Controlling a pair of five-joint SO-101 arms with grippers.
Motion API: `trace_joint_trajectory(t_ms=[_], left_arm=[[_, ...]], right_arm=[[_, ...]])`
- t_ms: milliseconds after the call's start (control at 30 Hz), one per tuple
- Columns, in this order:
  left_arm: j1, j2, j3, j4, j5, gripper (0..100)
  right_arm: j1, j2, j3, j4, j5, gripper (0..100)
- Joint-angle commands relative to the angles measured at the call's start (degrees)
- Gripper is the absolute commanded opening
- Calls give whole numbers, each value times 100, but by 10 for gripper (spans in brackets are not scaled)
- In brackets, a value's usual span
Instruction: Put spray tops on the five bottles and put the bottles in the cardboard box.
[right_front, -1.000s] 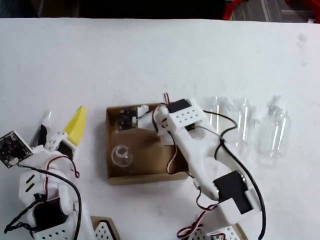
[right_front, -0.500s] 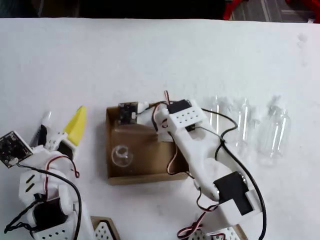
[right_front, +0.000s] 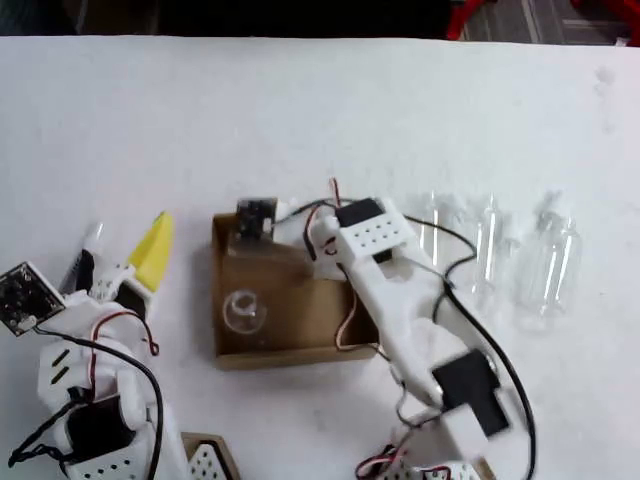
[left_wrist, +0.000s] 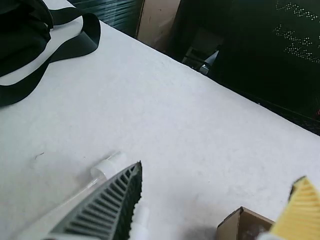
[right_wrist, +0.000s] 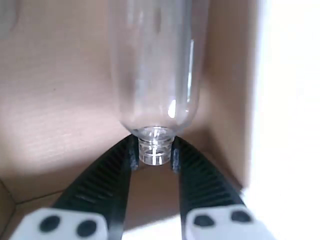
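A clear bottle (right_wrist: 152, 75) without a spray top lies inside the cardboard box (right_wrist: 55, 100), and my right gripper (right_wrist: 152, 147) is shut on its bare neck. From above, the right arm (right_front: 370, 235) leans over the box (right_front: 300, 345), where another bottle's round end (right_front: 243, 310) shows. Three more clear bottles (right_front: 487, 250) lie on the table to the right of the box. My left gripper (right_front: 125, 238) stands open left of the box, holding nothing. Beneath its grey finger (left_wrist: 110, 205) lies a clear spray top with a white collar (left_wrist: 107, 165); the yellow finger (left_wrist: 300, 210) is near the box corner (left_wrist: 240, 225).
The white table (right_front: 300, 120) stretches open behind the box. A black strap (left_wrist: 45, 45) lies on the table far beyond the left gripper. Brown-edged parts of the arm bases show at the front edge.
The right wrist has tipped toward the back of the box, its camera module shifting up the picture. The other bottle's round end and the left arm have stayed put.
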Motion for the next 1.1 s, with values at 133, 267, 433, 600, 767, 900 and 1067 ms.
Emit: trace_joint_trajectory(t_ms=[133,267,433,600,767,900,1067], left_arm=[[497,-48,-237,-132,-53,415],[892,-48,-237,-132,-369,417],[1112,-48,-237,-149,-466,416],[1130,-48,-220,-167,-457,416],[1147,-48,-193,-167,-457,416],[1156,-48,-193,-167,-457,416],[1156,-48,-114,-167,-466,416]], right_arm=[[-154,-1921,-211,295,-281,16],[-426,-2440,-211,699,-264,16],[-778,-2730,-211,1086,-264,16],[-910,-2914,-325,1235,-316,16],[-998,-3090,-1064,1851,-519,16],[-1288,-3046,-1407,2158,-536,16],[-1490,-3046,-1705,2141,-897,16]])
